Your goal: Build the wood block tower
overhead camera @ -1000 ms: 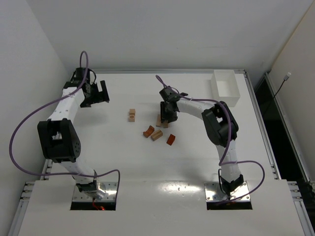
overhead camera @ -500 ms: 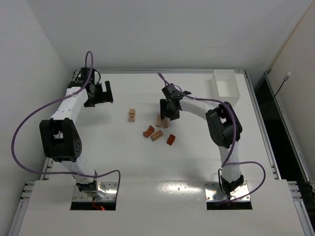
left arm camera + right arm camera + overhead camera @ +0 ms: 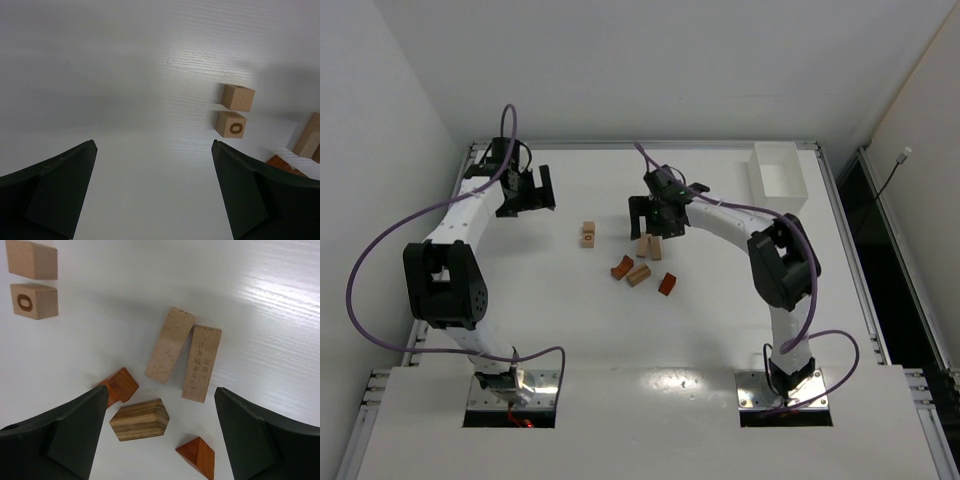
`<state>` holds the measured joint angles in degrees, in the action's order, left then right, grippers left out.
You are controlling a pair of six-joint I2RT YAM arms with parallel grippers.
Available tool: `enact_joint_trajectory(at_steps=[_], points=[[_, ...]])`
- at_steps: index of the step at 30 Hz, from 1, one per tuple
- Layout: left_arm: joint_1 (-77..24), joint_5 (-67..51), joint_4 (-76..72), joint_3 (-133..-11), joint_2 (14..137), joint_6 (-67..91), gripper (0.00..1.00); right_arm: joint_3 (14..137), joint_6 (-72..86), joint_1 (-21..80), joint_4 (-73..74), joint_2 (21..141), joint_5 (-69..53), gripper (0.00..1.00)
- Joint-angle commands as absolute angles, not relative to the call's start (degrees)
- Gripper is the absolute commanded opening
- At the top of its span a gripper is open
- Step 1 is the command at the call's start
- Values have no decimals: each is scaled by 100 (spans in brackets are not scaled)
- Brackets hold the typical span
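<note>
Across the white tabletop (image 3: 570,330), bordered by a metal rail, both arms reach out from their bases at the near edge. The left arm (image 3: 455,225) bends toward the far left corner. The right arm (image 3: 760,235) reaches in toward the middle.

At the far right corner sits a white rectangular tray (image 3: 782,204). Only its pale inner walls and floor show. Every block in view lies on the tabletop, well apart from it.

The left pincer (image 3: 532,192) hangs over bare tabletop with its jaws spread wide, gripping nothing. Its wrist camera shows the blocks off to one side. The right pincer (image 3: 655,222) hangs over the cluster of blocks, also spread wide and holding nothing. In its wrist view the dark fingers (image 3: 65,435) frame the pieces below.

The wood blocks are scattered near the middle, each resting directly on the tabletop, so the tower is not yet begun. Two long tan blocks (image 3: 169,346) lie side by side, close at one end and splaying apart at the other. A striped brown block (image 3: 139,419) lies just beside them, next to a reddish arch-shaped block. A second reddish piece (image 3: 197,456) sits a little apart. To the left lie two tan cubes (image 3: 32,259), one just beside the other. The nearer one bears a printed ring mark.
</note>
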<state>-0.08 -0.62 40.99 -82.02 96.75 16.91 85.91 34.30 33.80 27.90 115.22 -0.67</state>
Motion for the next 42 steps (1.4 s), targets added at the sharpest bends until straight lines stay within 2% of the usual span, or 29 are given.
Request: enact_joint_trajectory(at_steps=[1, 11, 27, 31, 32, 35, 42], points=[[-62, 26, 3964, -8279, 9571, 1740, 99, 8719, 3533, 3489, 2786, 11707, 254, 85], [-62, 26, 3964, -8227, 9466, 1740, 99, 8974, 3700, 3542, 3023, 12172, 702, 86], [-62, -79, 4017, -8561, 9756, 1740, 99, 9290, 3928, 3542, 3182, 12595, 642, 86], [-62, -132, 4017, -8622, 9861, 1740, 99, 9176, 3981, 3542, 3234, 12595, 694, 78], [-62, -132, 4017, -8683, 9861, 1740, 99, 9176, 3981, 3542, 3234, 12595, 694, 71], [-62, -132, 4017, -8684, 9861, 1740, 99, 9123, 4034, 3542, 3234, 12595, 694, 61], [-62, -132, 4017, -8684, 9861, 1740, 99, 9123, 4034, 3542, 3234, 12595, 808, 27]])
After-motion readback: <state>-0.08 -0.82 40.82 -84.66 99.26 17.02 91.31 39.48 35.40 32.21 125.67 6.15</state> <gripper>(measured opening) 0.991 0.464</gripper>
